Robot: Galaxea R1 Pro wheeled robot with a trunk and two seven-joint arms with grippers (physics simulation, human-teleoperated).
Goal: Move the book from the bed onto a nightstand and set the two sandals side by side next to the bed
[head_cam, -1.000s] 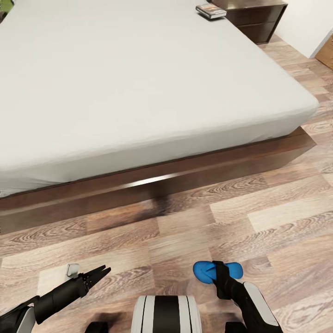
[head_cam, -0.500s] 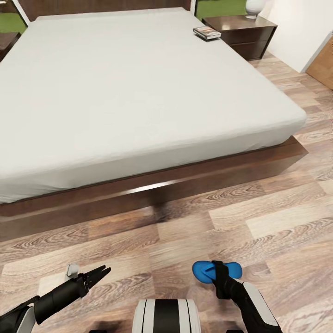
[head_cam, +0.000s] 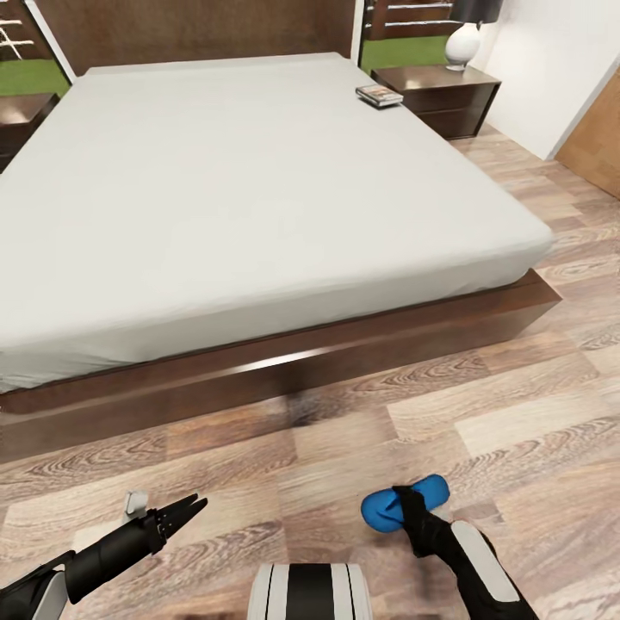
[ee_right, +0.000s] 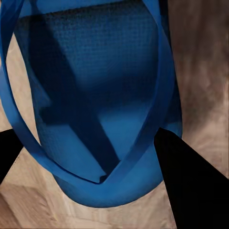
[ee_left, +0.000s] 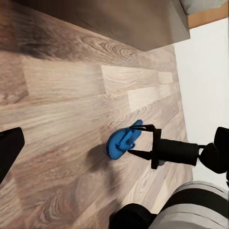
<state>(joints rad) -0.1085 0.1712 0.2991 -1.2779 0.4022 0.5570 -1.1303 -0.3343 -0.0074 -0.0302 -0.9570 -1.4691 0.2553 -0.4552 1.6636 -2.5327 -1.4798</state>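
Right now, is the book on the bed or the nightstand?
On the bed: the book lies at the mattress's far right corner, beside the nightstand.

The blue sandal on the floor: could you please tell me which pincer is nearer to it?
Right. The right pincer is closed around the blue sandal, while the left pincer hovers over bare floor well off to the side.

The book (head_cam: pixel 380 96) at the far corner of the bed (head_cam: pixel 258 189) is too small for its cover lettering to be read, and the lamp (head_cam: pixel 465 34) on the nightstand (head_cam: pixel 448 95) behind it is cut off by the picture's top edge. The right gripper (head_cam: pixel 405 504) covers the middle of the blue sandal (head_cam: pixel 405 505) in the head view. The left gripper (head_cam: pixel 185 510) has its fingertips slightly apart.
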